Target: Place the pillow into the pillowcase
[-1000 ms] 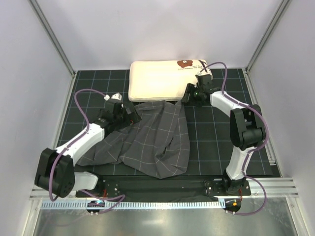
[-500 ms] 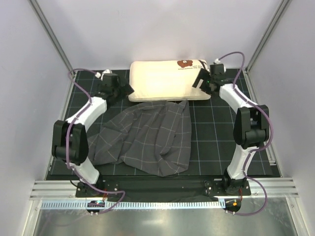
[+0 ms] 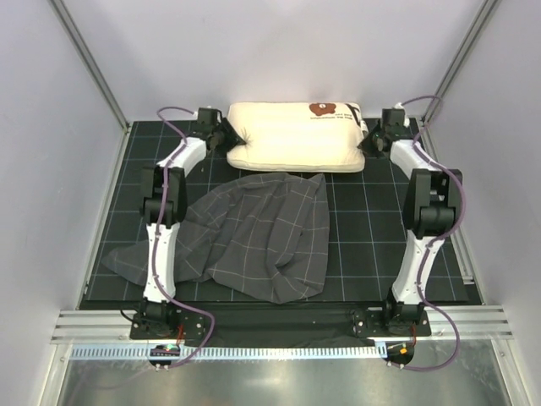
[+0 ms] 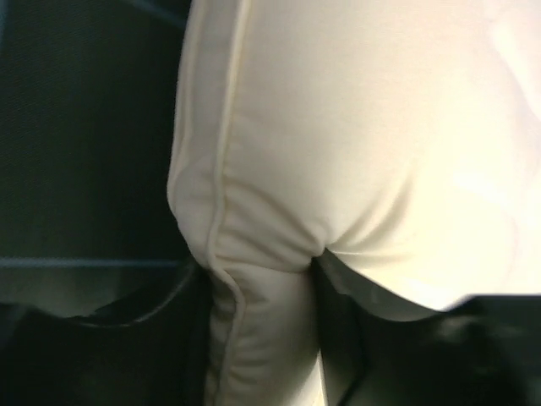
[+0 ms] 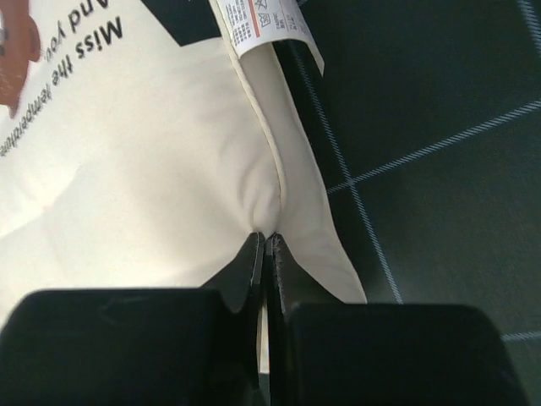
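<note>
Two pincers clamp opposite ends of the pillow at the far side of the tabletop.
The left pincer, partly closed, squeezes a thick fold of the pillow's left end between its fingers. The right pincer, closed almost flat, nips the thin seam edge at the right end. Cream-white and plump, the pillow carries a brown bear print, dark lettering and a white care label. The dark grey checked pillowcase lies crumpled just beside it, nearer the arm bases.
</note>
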